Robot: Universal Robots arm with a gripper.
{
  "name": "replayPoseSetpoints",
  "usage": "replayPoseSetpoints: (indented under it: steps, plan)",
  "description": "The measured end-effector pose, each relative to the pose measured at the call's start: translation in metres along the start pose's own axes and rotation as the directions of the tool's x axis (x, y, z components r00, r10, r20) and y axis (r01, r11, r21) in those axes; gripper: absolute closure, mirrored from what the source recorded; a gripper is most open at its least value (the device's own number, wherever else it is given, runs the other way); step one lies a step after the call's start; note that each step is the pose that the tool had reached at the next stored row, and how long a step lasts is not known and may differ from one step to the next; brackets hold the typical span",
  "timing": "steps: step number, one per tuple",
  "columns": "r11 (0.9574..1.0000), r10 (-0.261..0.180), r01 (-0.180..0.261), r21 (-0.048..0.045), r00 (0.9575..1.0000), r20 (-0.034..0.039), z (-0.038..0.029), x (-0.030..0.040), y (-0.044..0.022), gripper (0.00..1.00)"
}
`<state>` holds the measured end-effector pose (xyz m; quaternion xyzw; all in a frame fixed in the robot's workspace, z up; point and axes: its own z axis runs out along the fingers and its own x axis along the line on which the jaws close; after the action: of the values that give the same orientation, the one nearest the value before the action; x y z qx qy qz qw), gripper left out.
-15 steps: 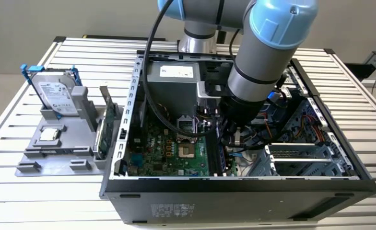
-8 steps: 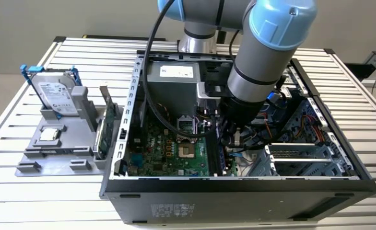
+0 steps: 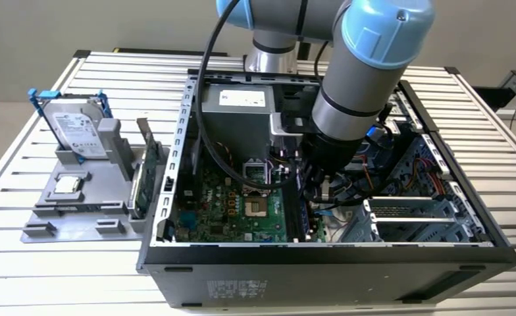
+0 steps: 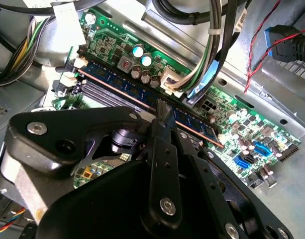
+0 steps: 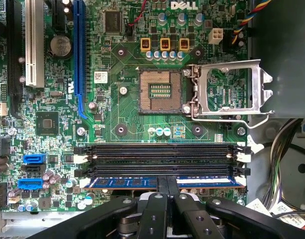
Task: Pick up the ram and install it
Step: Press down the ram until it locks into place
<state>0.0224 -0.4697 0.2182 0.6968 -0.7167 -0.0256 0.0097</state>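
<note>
My end effector (image 5: 168,185) is pinched shut on the ram (image 5: 162,182), mid-length. It's a long thin blue stick with a copper edge, sitting in a slot beside the empty black slots (image 5: 162,152), long axis parallel to them, at 6 o'clock from the CPU socket (image 5: 161,91).

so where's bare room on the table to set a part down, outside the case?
Free: slatted table top at the exterior view's lower left, in front of the grey fixture; also the strip at that view's right of the PC case. Crowded: the fixture holds the hard drive; inside, the gripper sits on the ram in its slot.
</note>
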Motion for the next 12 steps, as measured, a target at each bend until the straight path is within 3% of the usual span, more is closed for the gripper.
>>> replayPoseSetpoints:
  steps: [12]
  plan:
    - [1.0,0.0,0.0,0.0,1.0,0.0001,0.0002,0.0,0.0,1.0]
